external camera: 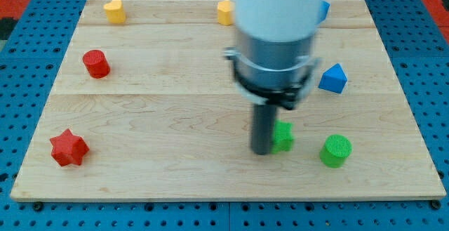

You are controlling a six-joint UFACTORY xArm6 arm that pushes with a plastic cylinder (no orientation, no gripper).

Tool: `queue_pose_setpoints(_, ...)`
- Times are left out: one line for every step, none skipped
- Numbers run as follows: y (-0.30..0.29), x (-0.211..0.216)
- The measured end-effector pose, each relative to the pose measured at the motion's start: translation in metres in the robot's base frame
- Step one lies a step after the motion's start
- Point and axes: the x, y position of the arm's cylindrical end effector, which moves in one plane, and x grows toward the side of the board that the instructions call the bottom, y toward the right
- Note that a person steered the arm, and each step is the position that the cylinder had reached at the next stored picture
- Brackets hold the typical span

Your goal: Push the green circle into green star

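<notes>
The green circle [335, 150] stands near the board's lower right. The green star [283, 136] lies just to its left, partly hidden by my rod. My tip [263, 151] rests on the board right against the star's left side, on the far side of the star from the circle. The circle and the star are apart, with a small gap between them.
A blue block [333, 78] sits above the circle. A red star [69, 148] is at lower left, a red cylinder [96, 63] at upper left. A yellow block [115, 10] and another yellow block [225, 12] lie along the top. The arm hides another blue block [323, 10].
</notes>
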Motion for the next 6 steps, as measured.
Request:
queue_pose_setpoints(-0.010,0.026)
queue_pose_setpoints(-0.003,0.071)
queue_pose_setpoints(0.067,0.070)
queue_pose_setpoints(0.116,0.068)
queue_pose_setpoints(0.107,0.045)
queue_pose_setpoints(0.093,0.020)
